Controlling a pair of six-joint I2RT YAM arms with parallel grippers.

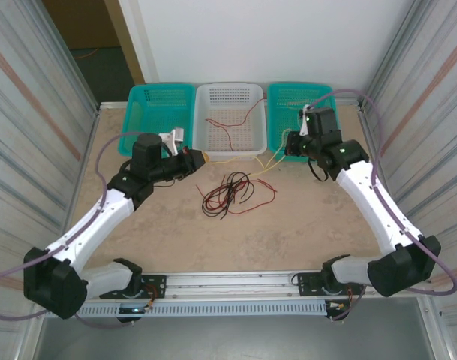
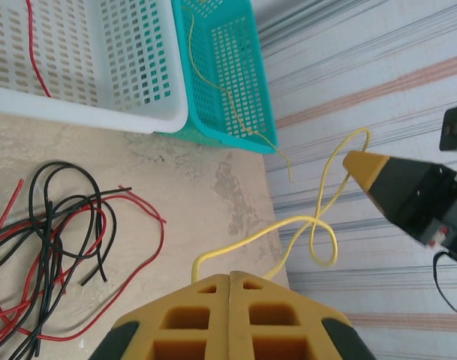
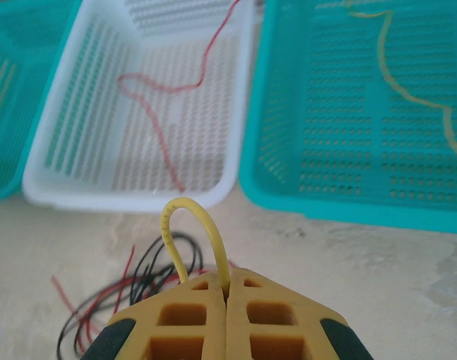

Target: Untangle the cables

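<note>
Clamped shut, the left gripper (image 2: 230, 277) and right gripper (image 3: 226, 285) held the yellow cable (image 2: 316, 220) between them; we judged one red cable (image 3: 201, 71) sorted into the far white basket (image 3: 130, 201), with the red-and-black tangle (image 1: 232, 193) left mid-table.

Your red and black cables (image 1: 230, 193) lie tangled on the table (image 1: 311, 225); a yellow cable (image 2: 316, 219) loops in midair; a red strand (image 3: 162, 142) lies in the white basket (image 3: 123, 196).
</note>
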